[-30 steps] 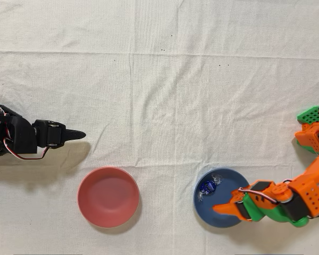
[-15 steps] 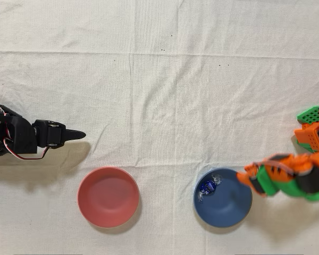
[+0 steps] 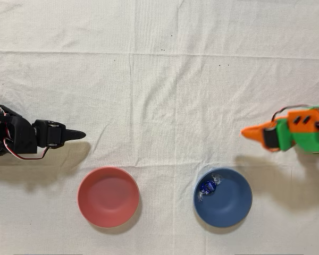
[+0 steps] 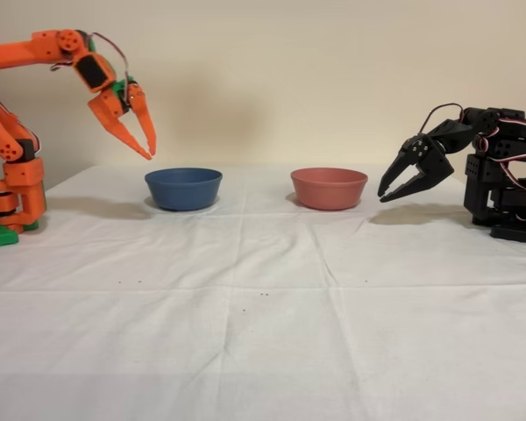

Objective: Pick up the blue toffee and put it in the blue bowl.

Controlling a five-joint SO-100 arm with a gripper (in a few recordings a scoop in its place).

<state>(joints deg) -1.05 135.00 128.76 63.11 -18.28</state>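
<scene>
Now the orange hand is seen lifted in the air in the fixed view, above and a little to the left of the blue bowl. Its two fingers point down with their tips close together, and nothing is held between them. In the overhead view the hand is seen off to the upper right of the blue bowl, apart from it.

The blue toffee is seen lying inside the blue bowl, near the upper left part of its rim in the overhead view. So the drop looks done, and the step in hand is judged to be pulling away. It is done well if the hand is kept high and drawn back slowly, so the bowl is not bumped and the toffee is not knocked out.

A pink-red bowl is set on the white cloth of the worktop beside the blue one. The black arm is idle.

No brand, label or writing can be read on anything
</scene>
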